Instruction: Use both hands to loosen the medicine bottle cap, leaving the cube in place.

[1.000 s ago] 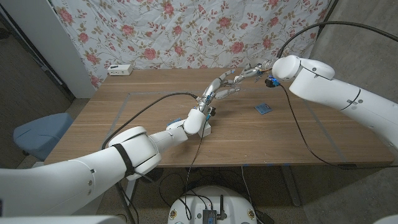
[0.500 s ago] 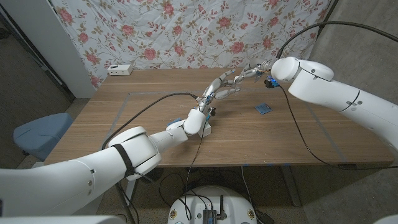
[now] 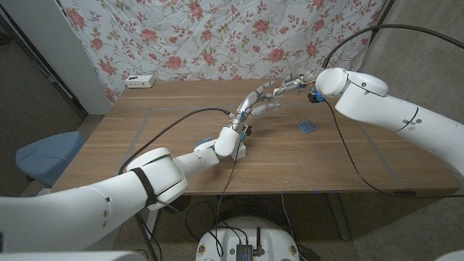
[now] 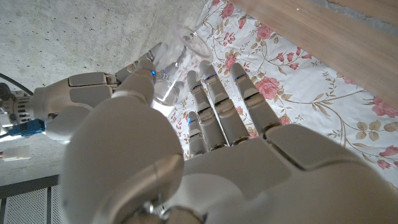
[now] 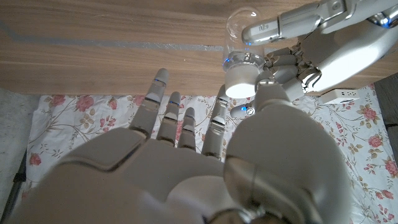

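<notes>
A clear medicine bottle (image 5: 241,28) with a white cap (image 5: 241,83) is held in the air above the far middle of the table, between both hands. In the head view the bottle (image 3: 277,89) is small and mostly hidden by fingers. My left hand (image 3: 255,104) grips the clear body, with its thumb (image 4: 143,81) against the bottle (image 4: 173,65). My right hand (image 3: 296,82) meets it from the other side and is closing on the cap with thumb and a finger, its other fingers (image 5: 163,106) spread. A small blue cube (image 3: 307,127) lies on the table right of the hands, untouched.
The wooden table (image 3: 145,145) has tape lines marked on it. A white box (image 3: 140,80) sits at its far left edge against the floral cloth (image 3: 217,36). Black cables run along both arms. A blue chair (image 3: 43,156) stands left of the table.
My right forearm has shifted slightly to the left at the wrist. Both hands stay at the bottle in the same spot, and the cube has not moved.
</notes>
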Robot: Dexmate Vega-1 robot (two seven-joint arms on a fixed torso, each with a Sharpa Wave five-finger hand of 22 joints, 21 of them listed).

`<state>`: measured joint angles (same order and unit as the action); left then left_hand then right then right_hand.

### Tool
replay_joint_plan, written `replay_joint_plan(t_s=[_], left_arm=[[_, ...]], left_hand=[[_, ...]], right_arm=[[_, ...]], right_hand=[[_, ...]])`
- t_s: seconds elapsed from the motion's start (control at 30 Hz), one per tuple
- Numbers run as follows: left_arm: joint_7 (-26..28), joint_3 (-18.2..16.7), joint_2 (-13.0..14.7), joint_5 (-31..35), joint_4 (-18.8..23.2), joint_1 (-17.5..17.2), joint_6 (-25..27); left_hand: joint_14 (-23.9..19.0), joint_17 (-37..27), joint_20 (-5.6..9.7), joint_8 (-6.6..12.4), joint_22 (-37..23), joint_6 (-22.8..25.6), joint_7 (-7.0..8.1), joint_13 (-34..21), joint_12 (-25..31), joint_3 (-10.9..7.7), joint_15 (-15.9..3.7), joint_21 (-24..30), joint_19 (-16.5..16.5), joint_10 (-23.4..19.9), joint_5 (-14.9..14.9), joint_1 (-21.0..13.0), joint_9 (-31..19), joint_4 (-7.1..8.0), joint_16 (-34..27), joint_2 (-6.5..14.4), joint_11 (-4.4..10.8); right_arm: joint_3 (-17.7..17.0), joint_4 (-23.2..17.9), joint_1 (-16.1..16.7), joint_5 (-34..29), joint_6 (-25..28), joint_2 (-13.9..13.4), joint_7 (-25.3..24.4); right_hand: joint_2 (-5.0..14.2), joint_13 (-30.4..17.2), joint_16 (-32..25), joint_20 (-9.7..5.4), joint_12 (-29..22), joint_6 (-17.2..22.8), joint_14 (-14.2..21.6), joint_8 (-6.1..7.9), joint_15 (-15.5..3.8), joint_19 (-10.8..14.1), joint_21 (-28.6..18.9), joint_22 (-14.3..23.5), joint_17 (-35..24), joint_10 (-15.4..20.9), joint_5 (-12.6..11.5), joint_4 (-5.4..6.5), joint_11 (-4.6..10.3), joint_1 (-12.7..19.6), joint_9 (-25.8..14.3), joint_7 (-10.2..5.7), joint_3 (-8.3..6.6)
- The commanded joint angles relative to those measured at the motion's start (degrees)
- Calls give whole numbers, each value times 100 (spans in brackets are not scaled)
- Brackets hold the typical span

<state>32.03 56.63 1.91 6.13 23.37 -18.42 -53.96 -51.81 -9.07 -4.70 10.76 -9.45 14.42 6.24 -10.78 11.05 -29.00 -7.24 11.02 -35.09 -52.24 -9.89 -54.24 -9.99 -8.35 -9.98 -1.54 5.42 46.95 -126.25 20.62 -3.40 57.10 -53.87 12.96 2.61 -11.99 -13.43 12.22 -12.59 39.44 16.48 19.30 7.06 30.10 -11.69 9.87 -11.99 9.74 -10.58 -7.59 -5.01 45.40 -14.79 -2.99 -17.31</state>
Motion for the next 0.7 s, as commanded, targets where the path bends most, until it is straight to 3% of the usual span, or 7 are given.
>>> replay_joint_plan(t_s=[0.03,0.7], left_arm=[[-5,-3,-4,-15,-5,-10,17],[-1,-9,-1,4,9,-12,20]], left_hand=[[-60,-21,20,-6,-30,39,24,-23,16,-54,-457,-9,11,-255,-28,9,-11,-1,0,81,224],[-75,-24,18,-11,-30,35,32,-22,13,-62,-455,-8,10,-250,-28,26,-11,4,-7,90,202]], right_arm=[[-4,-14,25,-1,1,4,-45],[-177,-5,166,147,-110,-30,-148]], right_hand=[[41,-5,-34,-14,-32,67,55,43,-1,57,-35,14,-5,52,-29,-53,13,74,-15,-13,-30],[174,0,-18,-5,19,39,40,14,-85,57,0,11,-7,29,-60,-166,111,314,5,-143,-169]])
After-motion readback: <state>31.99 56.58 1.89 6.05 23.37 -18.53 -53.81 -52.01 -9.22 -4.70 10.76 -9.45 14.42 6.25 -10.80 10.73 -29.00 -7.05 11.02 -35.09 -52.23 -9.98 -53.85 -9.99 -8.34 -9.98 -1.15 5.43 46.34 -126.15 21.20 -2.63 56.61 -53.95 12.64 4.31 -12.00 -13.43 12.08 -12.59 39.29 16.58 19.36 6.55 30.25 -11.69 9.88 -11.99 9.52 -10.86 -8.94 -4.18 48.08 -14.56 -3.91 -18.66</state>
